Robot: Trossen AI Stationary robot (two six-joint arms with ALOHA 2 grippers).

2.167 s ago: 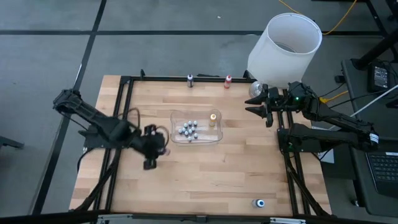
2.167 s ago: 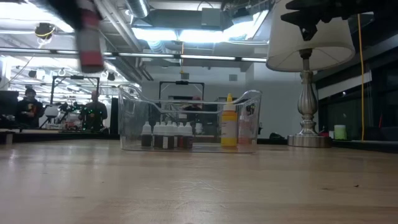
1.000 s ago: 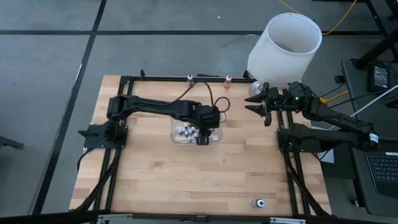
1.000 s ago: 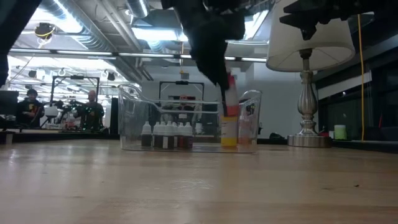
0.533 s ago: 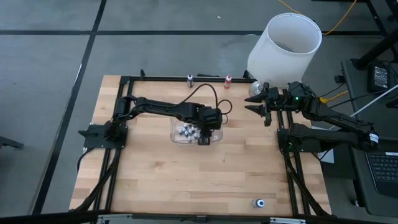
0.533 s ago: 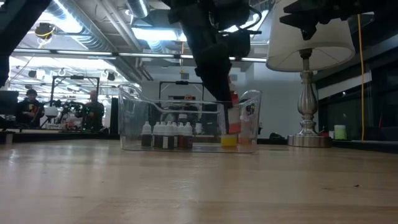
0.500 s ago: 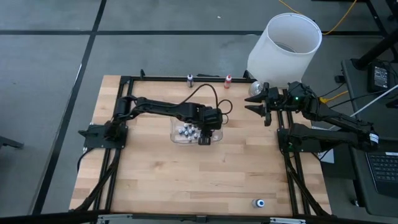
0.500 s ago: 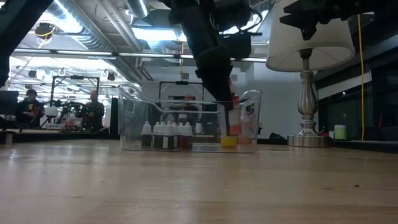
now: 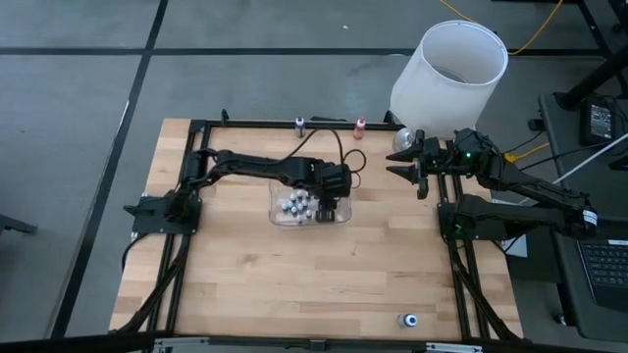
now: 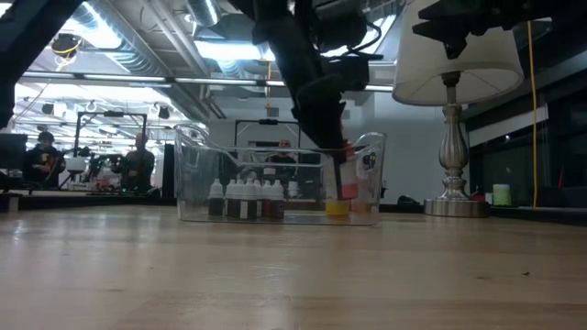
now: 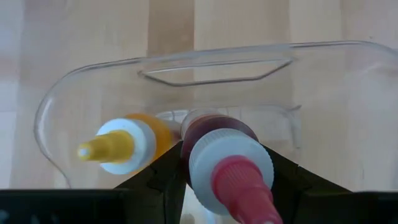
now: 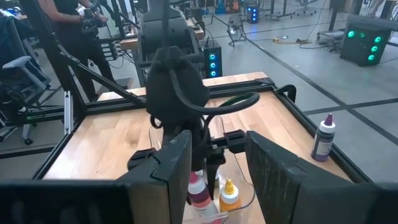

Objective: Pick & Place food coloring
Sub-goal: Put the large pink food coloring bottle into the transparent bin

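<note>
Red food-coloring bottle (image 11: 227, 165) is down inside the clear bin (image 9: 339, 218), pinched at its body between the left gripper's (image 9: 327, 209) fingers (image 11: 166, 177), jaws partly apart around it, right beside the yellow-orange bottle (image 11: 127, 143) standing there. Over by the lamp (image 9: 449, 69), the right gripper (image 9: 404, 165) hangs with fingers spread, nothing between them.

Left claw (image 10: 341, 170) gripping a red bottle (image 10: 348, 174) inside a clear bin (image 10: 197, 174), yellow bottle (image 10: 337, 207) sitting beside it, lamp (image 10: 456, 101) standing at three o'clock
</note>
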